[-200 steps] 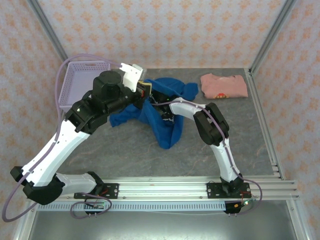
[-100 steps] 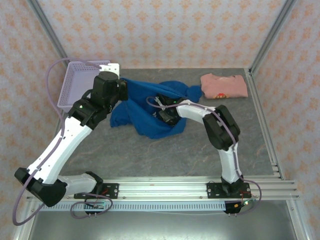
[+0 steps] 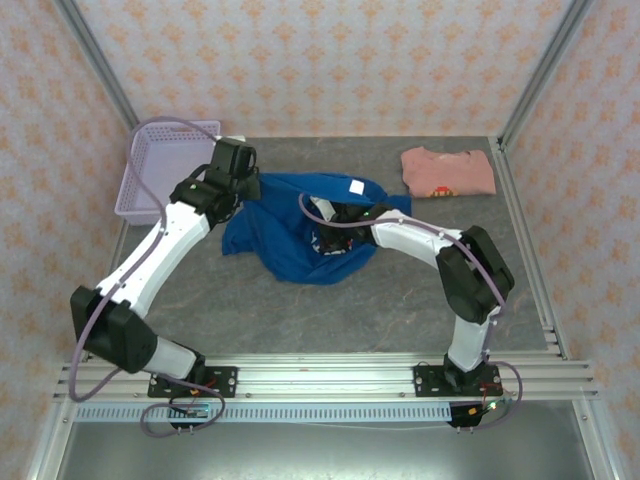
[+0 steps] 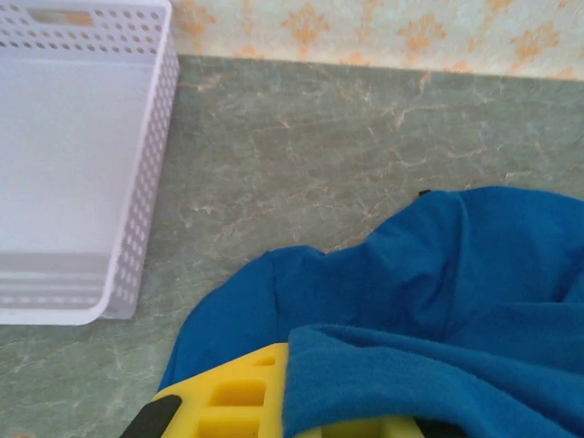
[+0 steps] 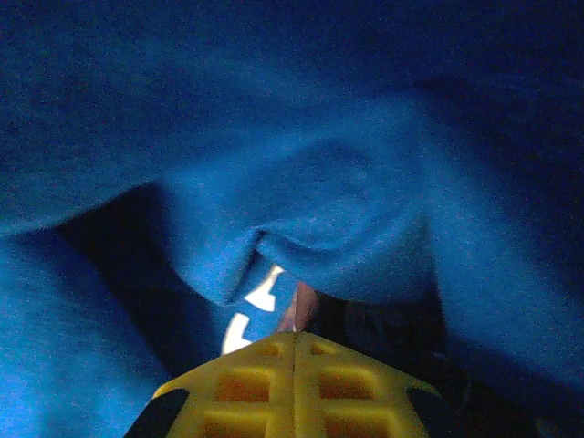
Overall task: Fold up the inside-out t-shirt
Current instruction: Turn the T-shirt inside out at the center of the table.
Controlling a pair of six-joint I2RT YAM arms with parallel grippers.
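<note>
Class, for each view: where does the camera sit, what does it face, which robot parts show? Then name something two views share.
Top external: above, behind the bases, looking down on the table; both arms show.
Left wrist: raised, facing basket and t-shirt; one yellow finger shows.
Right wrist: against the t-shirt; its yellow fingers show.
Shared: basket, in top external and left wrist.

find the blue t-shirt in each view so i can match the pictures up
top external: blue t-shirt bunched mid-table, between the two arms.
left wrist: lower right, a fold draped over the yellow finger.
right wrist: across the top and both sides, above the yellow fingers.
shared landmark: lavender basket, left of the shirt in the top external and left wrist views.
</note>
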